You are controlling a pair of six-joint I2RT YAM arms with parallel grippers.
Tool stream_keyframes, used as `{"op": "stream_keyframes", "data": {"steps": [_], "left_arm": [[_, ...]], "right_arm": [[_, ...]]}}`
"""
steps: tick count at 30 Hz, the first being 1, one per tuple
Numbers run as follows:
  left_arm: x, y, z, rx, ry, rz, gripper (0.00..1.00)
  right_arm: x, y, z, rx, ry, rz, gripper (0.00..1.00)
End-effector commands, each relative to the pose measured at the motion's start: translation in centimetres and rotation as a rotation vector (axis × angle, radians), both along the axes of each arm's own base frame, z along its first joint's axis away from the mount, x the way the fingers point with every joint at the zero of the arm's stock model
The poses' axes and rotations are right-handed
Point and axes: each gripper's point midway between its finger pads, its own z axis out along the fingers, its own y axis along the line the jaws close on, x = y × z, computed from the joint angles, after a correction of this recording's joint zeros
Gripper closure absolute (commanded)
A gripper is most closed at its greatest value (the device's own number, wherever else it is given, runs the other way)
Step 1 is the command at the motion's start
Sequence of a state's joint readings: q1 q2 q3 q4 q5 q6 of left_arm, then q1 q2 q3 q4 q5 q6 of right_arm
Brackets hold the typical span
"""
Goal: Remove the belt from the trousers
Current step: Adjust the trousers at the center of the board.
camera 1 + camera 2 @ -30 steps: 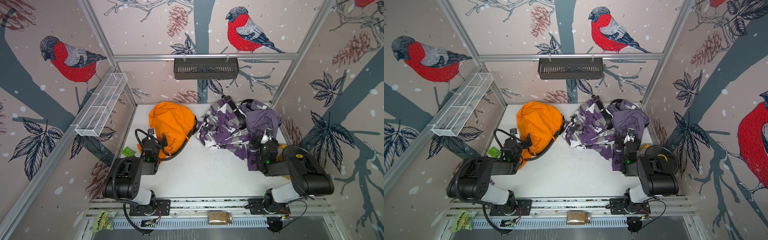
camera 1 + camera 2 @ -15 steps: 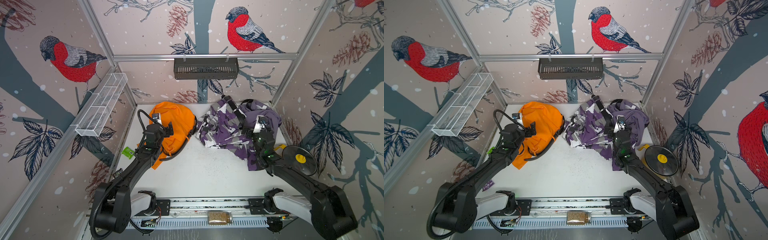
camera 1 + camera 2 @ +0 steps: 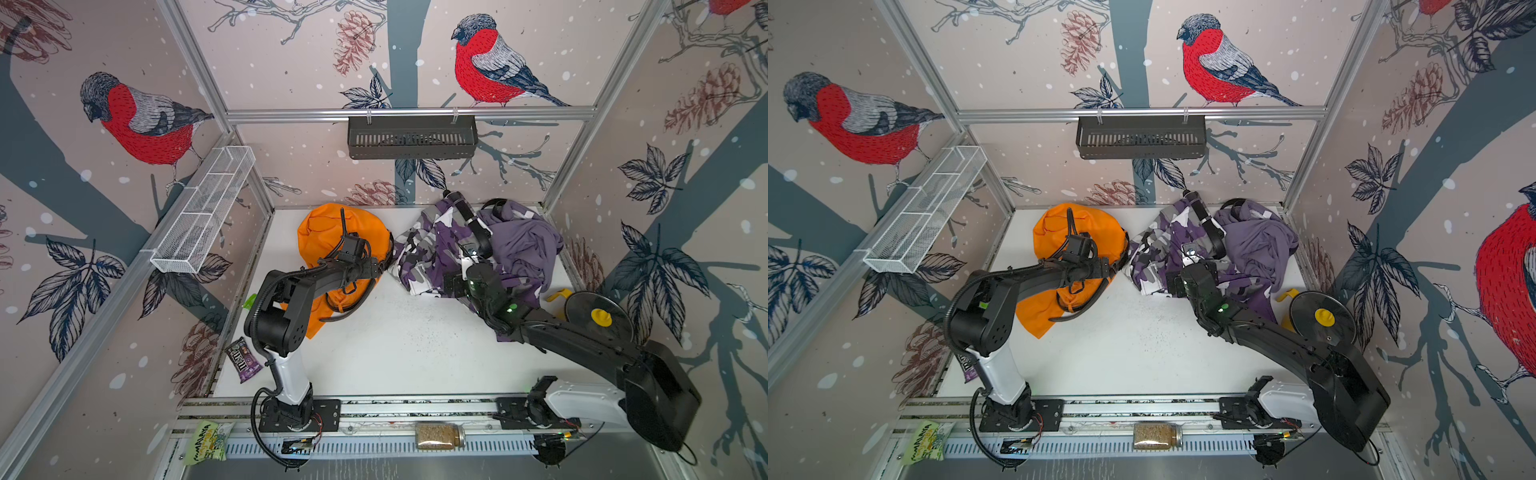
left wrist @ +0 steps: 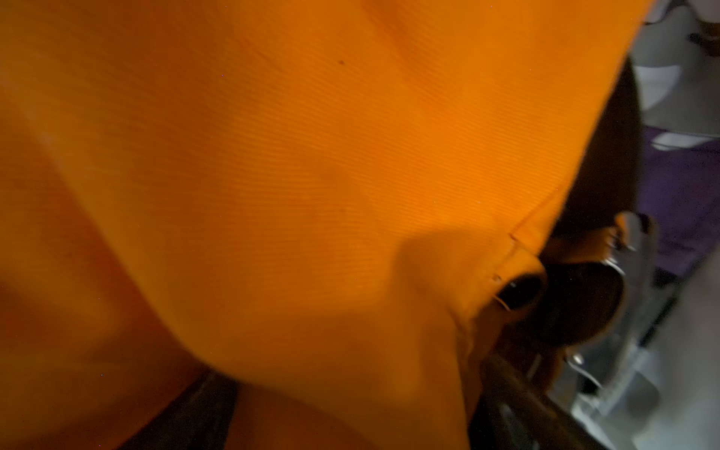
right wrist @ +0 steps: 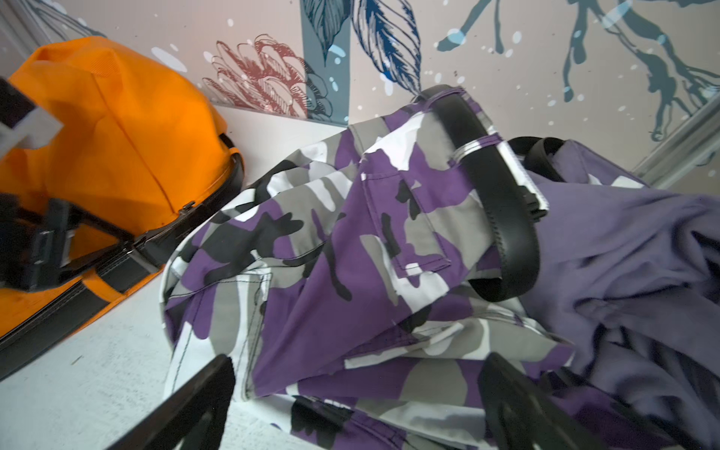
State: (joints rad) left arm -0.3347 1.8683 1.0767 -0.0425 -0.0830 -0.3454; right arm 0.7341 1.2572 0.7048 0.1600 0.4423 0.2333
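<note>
Currently the black belt [image 5: 502, 218] is running through the waistband loops of the camouflage trousers [image 5: 331, 241], with one pale loop [image 5: 473, 146] crossing over it. Above the crumpled front of the camouflage trousers, the right gripper [image 5: 358, 409] is hovering with both fingers spread wide and holding nothing. No part of it is touching the black belt.

Just beside the camouflage trousers, the orange trousers [image 5: 117, 128] are carrying a second belt [image 5: 117, 269], also threaded. The left gripper [image 3: 376, 266] is sitting at the orange edge nearest the camouflage trousers. Its jaws are spread wide, though orange cloth is filling much of its wrist view, and whether they are starting to close cannot be told.

Judging by this layout, the task is only beginning. No belt is coming free of any loop, so gripping and drawing out are both remaining. Which belt is intended cannot be told.
</note>
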Motion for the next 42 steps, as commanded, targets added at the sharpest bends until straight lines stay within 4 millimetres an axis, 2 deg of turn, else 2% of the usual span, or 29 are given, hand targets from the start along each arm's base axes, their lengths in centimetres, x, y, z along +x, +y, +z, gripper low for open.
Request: {"op": "stream_keyframes", "data": {"steps": [1, 2, 4, 5, 6, 9, 14, 18, 21, 23, 28, 31, 33, 36, 40, 42], "left_arm": [[-2.2, 0.8, -4.0, 0.015, 0.18, 0.061, 0.31], [-2.5, 0.7, -4.5, 0.006, 0.199, 0.06, 0.46], [-3.1, 0.7, -4.8, -0.015, 0.21, 0.074, 0.85], [-3.3, 0.7, -4.5, -0.033, 0.198, 0.082, 0.96], [-3.3, 0.8, -3.8, -0.069, 0.171, 0.096, 1.0], [-3.9, 1.1, -0.8, -0.178, 0.081, 0.121, 1.0], [-4.3, 2.8, 6.2, -0.299, -0.081, 0.165, 1.0], [-4.7, 3.4, 11.2, -0.379, -0.192, 0.164, 1.0], [-4.8, 3.1, 13.5, -0.399, -0.225, 0.14, 1.0], [-4.8, 2.8, 14.5, -0.416, -0.239, 0.121, 1.0], [-5.2, 2.0, 16.0, -0.476, -0.259, 0.094, 1.0], [-5.6, 1.0, 16.9, -0.544, -0.259, 0.061, 1.0], [-6.0, 0.5, 17.6, -0.583, -0.266, 0.037, 1.0], [-6.6, -0.1, 19.3, -0.627, -0.291, -0.003, 1.0], [-7.1, -0.6, 21.4, -0.653, -0.314, -0.042, 1.0], [-7.3, -0.9, 21.9, -0.665, -0.314, -0.063, 1.0]], "right_arm": [[0.2, 2.6, 0.0, 0.03, 0.028, 0.044, 0.01], [0.3, 3.5, -0.2, 0.031, 0.041, 0.063, 0.01], [0.7, 6.1, -0.4, 0.035, 0.068, 0.114, 0.01], [0.9, 7.1, -0.6, 0.037, 0.082, 0.132, 0.01], [1.2, 8.5, -0.8, 0.043, 0.1, 0.157, 0.01], [2.2, 12.0, -1.7, 0.07, 0.159, 0.205, 0.01], [3.7, 17.0, -2.7, 0.166, 0.268, 0.259, 0.01], [2.7, 19.9, -2.9, 0.333, 0.35, 0.322, 0.01], [1.5, 21.3, -3.2, 0.464, 0.398, 0.366, 0.01], [0.7, 21.7, -2.8, 0.543, 0.397, 0.386, 0.01], [-2.8, 21.9, 0.2, 0.769, 0.32, 0.449, 0.01], [-3.8, 21.8, 0.7, 0.863, 0.276, 0.477, 0.01], [-4.4, 22.0, 1.9, 0.918, 0.222, 0.563, 0.01], [-4.3, 22.0, 2.7, 0.999, 0.185, 0.649, 0.01], [-4.0, 20.4, 4.4, 1.146, 0.116, 0.767, 0.01], [-3.8, 20.7, 4.6, 1.15, 0.128, 0.813, 0.01]]}}
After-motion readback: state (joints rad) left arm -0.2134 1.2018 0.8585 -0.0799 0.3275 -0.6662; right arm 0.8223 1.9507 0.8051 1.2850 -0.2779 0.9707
